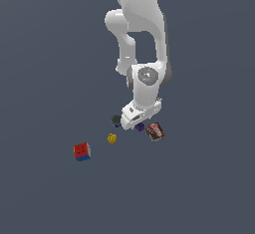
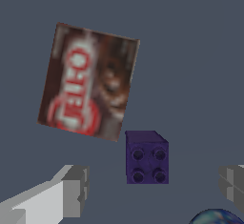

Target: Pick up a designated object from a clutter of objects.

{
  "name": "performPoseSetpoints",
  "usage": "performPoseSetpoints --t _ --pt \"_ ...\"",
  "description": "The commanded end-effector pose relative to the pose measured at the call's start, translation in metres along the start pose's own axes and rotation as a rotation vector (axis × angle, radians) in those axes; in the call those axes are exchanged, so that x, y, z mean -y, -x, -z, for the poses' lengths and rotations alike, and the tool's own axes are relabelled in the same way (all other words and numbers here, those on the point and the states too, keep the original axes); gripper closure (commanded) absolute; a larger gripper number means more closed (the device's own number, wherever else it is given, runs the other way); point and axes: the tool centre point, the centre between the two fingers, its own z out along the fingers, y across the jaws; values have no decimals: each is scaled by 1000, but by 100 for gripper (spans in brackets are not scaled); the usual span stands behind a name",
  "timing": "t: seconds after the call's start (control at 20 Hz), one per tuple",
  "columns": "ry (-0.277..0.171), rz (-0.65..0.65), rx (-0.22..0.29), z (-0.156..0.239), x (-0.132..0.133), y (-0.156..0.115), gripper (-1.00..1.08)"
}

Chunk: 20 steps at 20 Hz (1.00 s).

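Note:
The designated object is a tiny dark purple studded brick (image 2: 147,157). In the wrist view it sits between my two grey fingertips (image 2: 75,190), slightly ahead of them, with gaps on both sides. My gripper (image 2: 155,189) is open and empty. In the exterior view the purple brick (image 1: 140,126) peeks out just below my gripper (image 1: 133,124), which hangs low over the floor. The other fingertip shows at the wrist view's edge (image 2: 233,186).
A brown-red flat packet (image 2: 89,87) lies close beside the brick, also in the exterior view (image 1: 155,131). A dark round blue-based piece (image 1: 116,120) lies on the other side (image 2: 217,217). A yellow block (image 1: 112,138) and a red-white-blue cube (image 1: 82,152) lie toward the exterior view's left.

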Motion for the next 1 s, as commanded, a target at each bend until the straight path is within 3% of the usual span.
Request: performPoseSetpoints --t 0.0,0.55,0.6,0.95 --pt "0 1 1 -9 0 1 -92" --pt "0 3 0 -42 0 1 -92" --pt "0 3 0 -42 0 1 108" --pt "0 3 0 -42 0 1 108"
